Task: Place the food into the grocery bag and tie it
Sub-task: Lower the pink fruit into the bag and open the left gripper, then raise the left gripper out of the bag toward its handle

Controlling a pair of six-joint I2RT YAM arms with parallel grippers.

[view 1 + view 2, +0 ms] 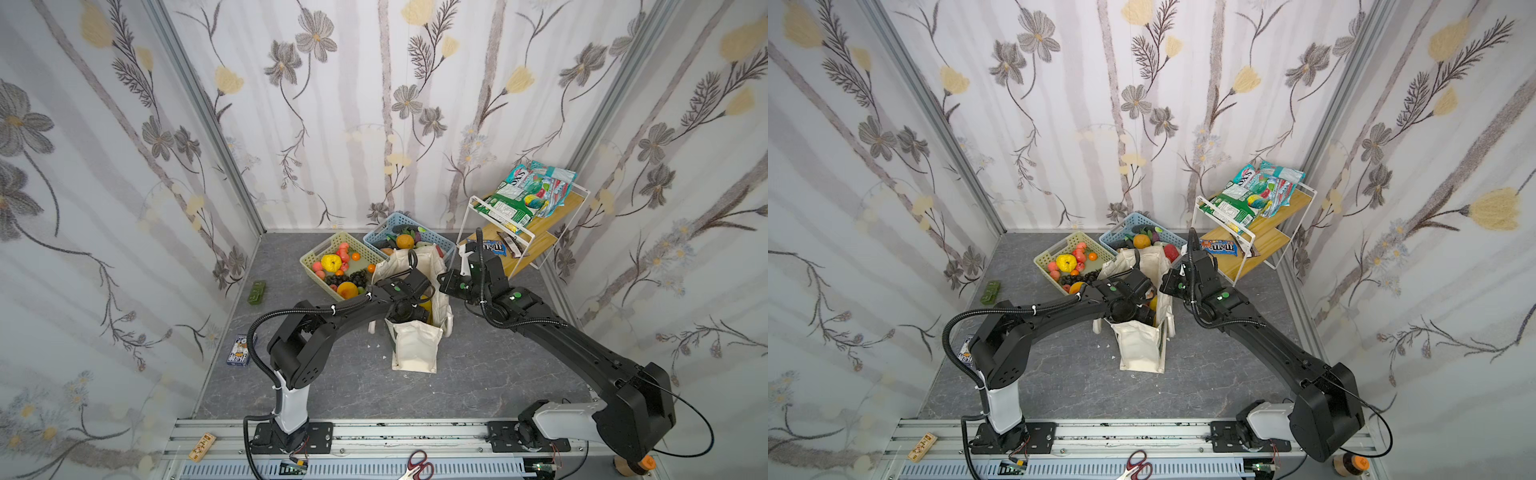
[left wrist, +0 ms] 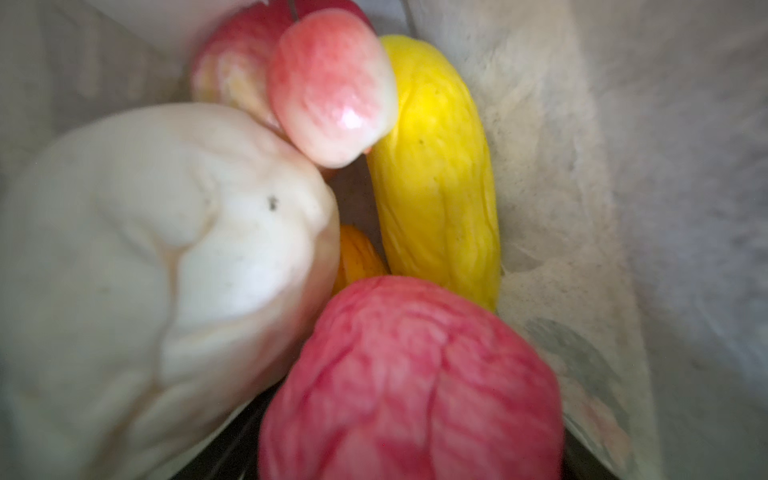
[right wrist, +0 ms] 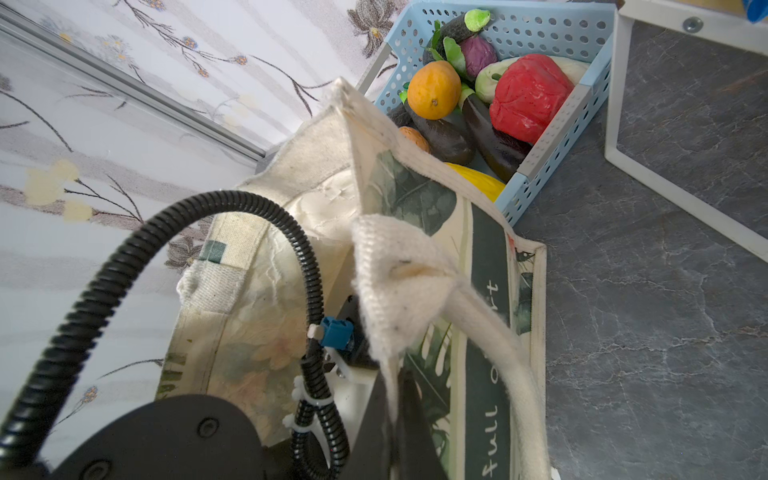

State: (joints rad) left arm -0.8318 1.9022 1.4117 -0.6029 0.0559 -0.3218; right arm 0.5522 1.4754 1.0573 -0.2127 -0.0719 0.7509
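With right gripper (image 3: pixel 395 419) clamped tight on bag (image 3: pixel 486 266) rim, left gripper (image 1: pixel 415 313) sunk inside bag, its jaws open, apple (image 2: pixel 411 382) close before it, cauliflower (image 2: pixel 145 270) and mango (image 2: pixel 436 178) alongside, pink fruit (image 2: pixel 332 91) beyond, blue basket (image 3: pixel 561 124) beyond right gripper

The cream canvas tote bag (image 3: pixel 419 199) bears green leaves and a white-lettered dark green panel; the perforated plastic basket (image 3: pixel 540 29) is pale blue.
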